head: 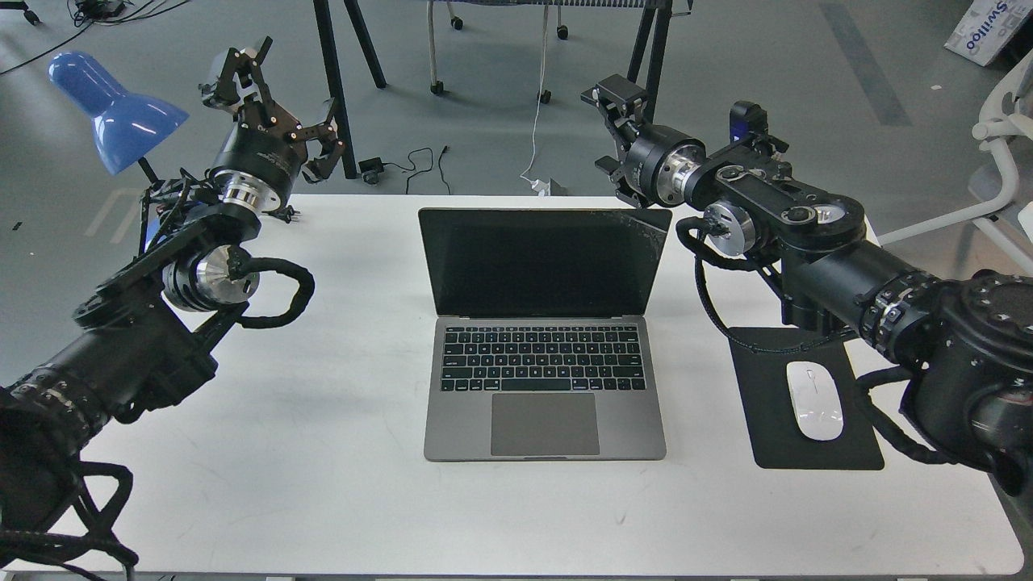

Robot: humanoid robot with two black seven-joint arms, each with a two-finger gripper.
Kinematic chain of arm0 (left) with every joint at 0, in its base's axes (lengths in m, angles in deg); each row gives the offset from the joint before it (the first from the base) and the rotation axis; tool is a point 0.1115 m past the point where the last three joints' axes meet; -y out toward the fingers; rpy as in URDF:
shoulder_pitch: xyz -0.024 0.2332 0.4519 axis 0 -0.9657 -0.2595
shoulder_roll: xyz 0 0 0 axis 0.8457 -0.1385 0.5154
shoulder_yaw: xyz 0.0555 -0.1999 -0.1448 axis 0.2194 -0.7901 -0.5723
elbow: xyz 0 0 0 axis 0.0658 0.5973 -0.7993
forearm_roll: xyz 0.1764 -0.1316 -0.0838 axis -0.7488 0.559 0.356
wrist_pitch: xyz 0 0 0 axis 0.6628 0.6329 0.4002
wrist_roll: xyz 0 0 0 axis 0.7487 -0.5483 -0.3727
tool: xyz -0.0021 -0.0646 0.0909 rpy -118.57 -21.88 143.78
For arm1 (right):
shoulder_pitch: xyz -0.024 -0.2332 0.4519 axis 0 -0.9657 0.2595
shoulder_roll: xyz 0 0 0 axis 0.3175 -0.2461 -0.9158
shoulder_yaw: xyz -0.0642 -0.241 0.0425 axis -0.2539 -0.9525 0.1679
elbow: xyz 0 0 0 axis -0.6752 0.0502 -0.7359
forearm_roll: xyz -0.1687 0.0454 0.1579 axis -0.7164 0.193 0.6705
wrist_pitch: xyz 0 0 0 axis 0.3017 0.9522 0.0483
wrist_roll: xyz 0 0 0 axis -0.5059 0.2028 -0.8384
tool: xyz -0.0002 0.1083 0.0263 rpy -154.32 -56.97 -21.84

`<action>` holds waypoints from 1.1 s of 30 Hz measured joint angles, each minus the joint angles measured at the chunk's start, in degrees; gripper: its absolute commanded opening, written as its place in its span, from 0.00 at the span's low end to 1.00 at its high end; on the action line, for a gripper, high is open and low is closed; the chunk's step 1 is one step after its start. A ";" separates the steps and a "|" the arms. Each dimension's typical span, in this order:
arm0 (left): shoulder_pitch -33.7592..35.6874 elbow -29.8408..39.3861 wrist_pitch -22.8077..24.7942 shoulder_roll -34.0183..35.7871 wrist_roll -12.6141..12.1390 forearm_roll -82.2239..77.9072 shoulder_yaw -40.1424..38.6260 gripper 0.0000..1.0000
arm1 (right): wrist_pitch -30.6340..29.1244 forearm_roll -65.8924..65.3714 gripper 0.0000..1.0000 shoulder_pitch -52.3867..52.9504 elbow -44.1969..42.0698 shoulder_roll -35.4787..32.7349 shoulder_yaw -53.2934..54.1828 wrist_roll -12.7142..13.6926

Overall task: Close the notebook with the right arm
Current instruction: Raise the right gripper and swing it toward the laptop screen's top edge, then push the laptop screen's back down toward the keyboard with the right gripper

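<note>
The notebook (545, 355) stands open in the middle of the white table (323, 452). Its black screen (541, 262) faces me and is cracked at the upper right corner. My right arm (807, 242) reaches in from the right. Its gripper (612, 121) hangs just behind and above the screen's upper right corner, touching the screen's top edge. It is dark and seen from the side, its two fingers apart. My left gripper (282, 97) is held up at the far left beyond the table edge, fingers spread and empty.
A black mouse pad (767, 420) with a white mouse (813, 399) lies right of the notebook, under my right arm. A blue lamp (113, 109) stands at the far left. Chair and stand legs (339, 73) are on the floor behind the table.
</note>
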State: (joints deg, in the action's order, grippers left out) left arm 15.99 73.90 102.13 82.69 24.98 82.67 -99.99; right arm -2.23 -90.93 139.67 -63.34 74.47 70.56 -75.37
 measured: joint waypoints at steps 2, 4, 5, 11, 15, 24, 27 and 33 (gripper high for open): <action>0.00 0.00 0.00 0.00 0.00 0.00 0.00 1.00 | -1.40 0.00 1.00 -0.07 0.01 0.00 -0.20 0.17; 0.00 0.00 0.00 0.00 0.00 0.00 0.00 1.00 | -3.21 0.00 1.00 -0.21 0.03 0.00 -0.31 0.41; 0.00 0.00 0.00 0.00 0.00 0.00 0.00 1.00 | -4.00 0.00 1.00 -0.27 0.04 0.00 -0.39 0.45; 0.00 0.00 0.00 -0.09 0.00 0.00 0.00 1.00 | -9.95 0.01 1.00 -0.57 0.09 0.00 -2.96 0.52; 0.00 0.00 0.00 -0.17 0.00 0.00 0.00 1.00 | -12.90 0.01 1.00 -0.58 0.09 0.00 -3.32 0.52; 0.00 0.00 0.00 -0.18 0.00 0.06 0.00 1.00 | -14.20 0.01 1.00 -0.20 5.88 -0.02 -3.62 0.52; 0.00 0.00 0.00 -0.18 0.00 0.08 0.00 1.00 | -14.26 0.01 1.00 -0.12 11.43 -1.56 -3.83 0.67; 0.00 0.00 0.00 -0.18 0.00 0.08 0.00 1.00 | -14.27 -0.07 1.00 -0.09 20.28 -6.21 -7.38 1.27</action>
State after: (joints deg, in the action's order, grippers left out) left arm 15.99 73.90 102.13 82.50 24.98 82.75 -99.99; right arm -16.50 -91.00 139.58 -43.06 68.26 63.18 -74.09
